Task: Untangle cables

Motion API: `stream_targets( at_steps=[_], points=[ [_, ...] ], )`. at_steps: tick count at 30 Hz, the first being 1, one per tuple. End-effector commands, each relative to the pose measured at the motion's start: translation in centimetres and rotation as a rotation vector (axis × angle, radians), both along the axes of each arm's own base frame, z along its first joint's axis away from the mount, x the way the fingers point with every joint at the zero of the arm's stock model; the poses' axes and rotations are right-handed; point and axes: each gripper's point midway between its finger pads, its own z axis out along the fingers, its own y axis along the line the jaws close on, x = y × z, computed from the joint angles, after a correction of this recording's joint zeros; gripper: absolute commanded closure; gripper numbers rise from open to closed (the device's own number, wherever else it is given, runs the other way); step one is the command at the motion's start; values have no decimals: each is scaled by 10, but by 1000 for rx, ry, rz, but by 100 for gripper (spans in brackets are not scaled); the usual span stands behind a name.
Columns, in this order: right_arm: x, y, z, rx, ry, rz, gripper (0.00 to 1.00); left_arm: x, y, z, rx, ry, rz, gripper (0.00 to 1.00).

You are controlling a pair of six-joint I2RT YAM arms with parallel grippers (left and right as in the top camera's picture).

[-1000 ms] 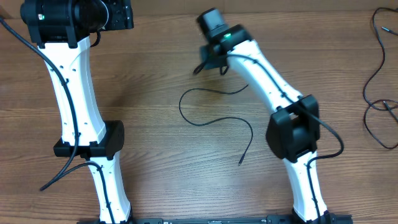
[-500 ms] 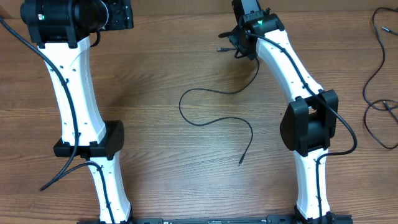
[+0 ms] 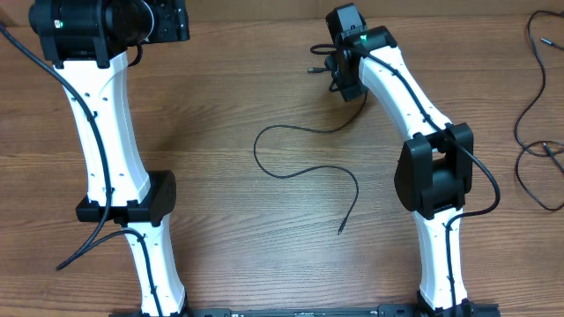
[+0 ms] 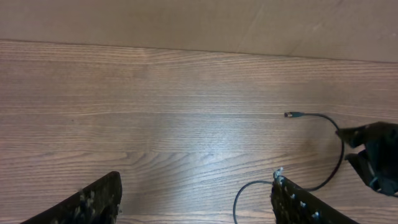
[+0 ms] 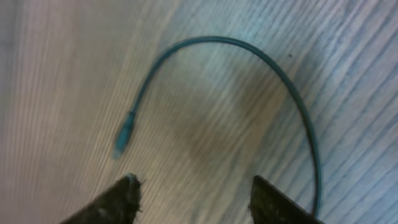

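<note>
One thin black cable snakes across the middle of the table, from a plug end near the front to another plug at the far side. My right gripper hovers just beside that far plug. In the right wrist view the cable arcs ahead of the gripper, whose jaws are open with only bare wood between them. My left gripper is open and empty at the far left of the table, and from it I see the same cable off to the right.
More thin black cables lie in loose loops at the table's right edge. The table's far edge runs just beyond both grippers. Thick black robot cables hang by the left arm.
The right gripper carried the cable's far end away and to the right, then opened and let it go. That end now lies on the wood. The left arm has not moved.
</note>
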Motion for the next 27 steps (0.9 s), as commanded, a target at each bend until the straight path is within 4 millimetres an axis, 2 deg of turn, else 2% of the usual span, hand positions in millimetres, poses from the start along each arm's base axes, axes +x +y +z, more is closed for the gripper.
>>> stream_targets(
  at_steps=[1,6,9,14,19,23,27],
  points=[
    [-10,-4,-22,-6,50,-53,48,-6,-3,11,11,-27,-24,23],
    [-42,-9,-59,-1,170,-113,47,-6,-3,11,11,-27,-24,24],
    [-61,-8,-84,17,234,-118,43,-6,-3,11,11,-27,-24,23],
    [-83,-13,-111,9,297,-119,43,-6,-3,11,10,-27,-26,24],
    [-95,-16,-126,3,320,-120,53,-6,-4,11,6,-27,-30,24],
    [-99,-18,-132,0,324,-120,52,-6,-5,11,5,-27,-30,25],
    [-102,-19,-138,-1,326,-120,44,-6,-5,11,5,-27,-32,25]
  ],
)
